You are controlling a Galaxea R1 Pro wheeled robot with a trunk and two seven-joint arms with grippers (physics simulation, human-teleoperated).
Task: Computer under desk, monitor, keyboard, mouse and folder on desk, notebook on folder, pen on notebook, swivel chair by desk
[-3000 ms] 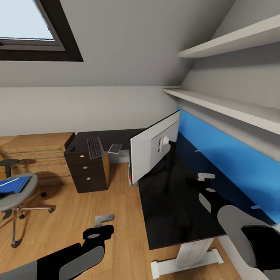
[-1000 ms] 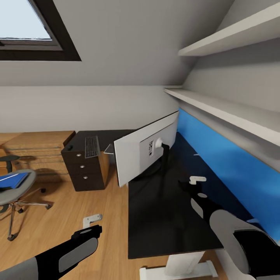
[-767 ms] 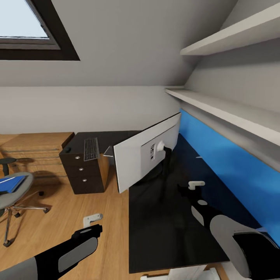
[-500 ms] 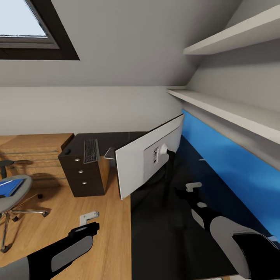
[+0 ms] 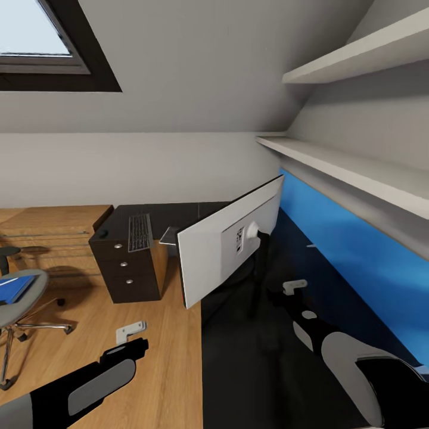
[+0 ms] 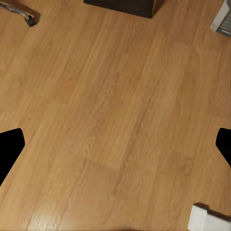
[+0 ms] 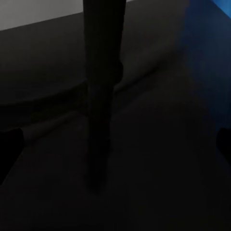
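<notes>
The swivel chair was cut off by the head view's edge, its backrest out of sight, and the blue folder on its seat showed only in part. The monitor faced away, its screen hidden, and it covered part of a grey object beside the keyboard, too small to identify. The right gripper was too dark against the desk to read its jaws.

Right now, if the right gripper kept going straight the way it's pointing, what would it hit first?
Probably the monitor's thin black neck, standing dead ahead of the right gripper over the desk. How far off it is, I can't tell.
</notes>
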